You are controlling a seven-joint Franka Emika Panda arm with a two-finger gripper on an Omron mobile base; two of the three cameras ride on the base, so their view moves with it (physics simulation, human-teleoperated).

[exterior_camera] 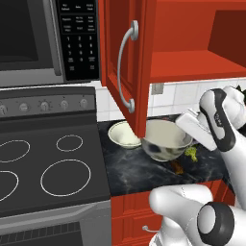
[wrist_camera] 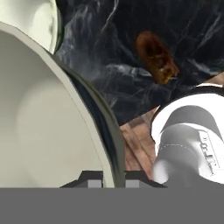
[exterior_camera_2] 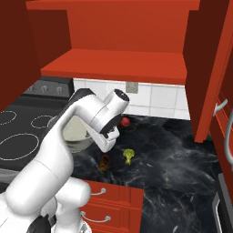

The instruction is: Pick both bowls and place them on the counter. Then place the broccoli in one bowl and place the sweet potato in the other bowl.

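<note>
— Two fingertips pinch the rim of the deeper bowl (wrist_camera: 48, 118), one inside the wall and one outside, so my gripper (wrist_camera: 107, 179) is clamped on it. In the left base view the bowl hangs well above the counter (exterior_camera: 211, 163), beside the shallower bowl (exterior_camera: 122, 134).

— How should you finish the step?

— Lower it level until its base sits flat on the black marble, then let go. It must not clip the shallower bowl or land on the sweet potato (wrist_camera: 156, 57), which lies on the counter close to my side of the rim. The broccoli (exterior_camera_2: 129, 155) lies just beyond it.

— What can't you make out?

— The open cabinet door (exterior_camera: 127, 62) covers the gap between the bowls, so I cannot tell if they touch. From the right, my own arm covers most of the bowl.
</note>
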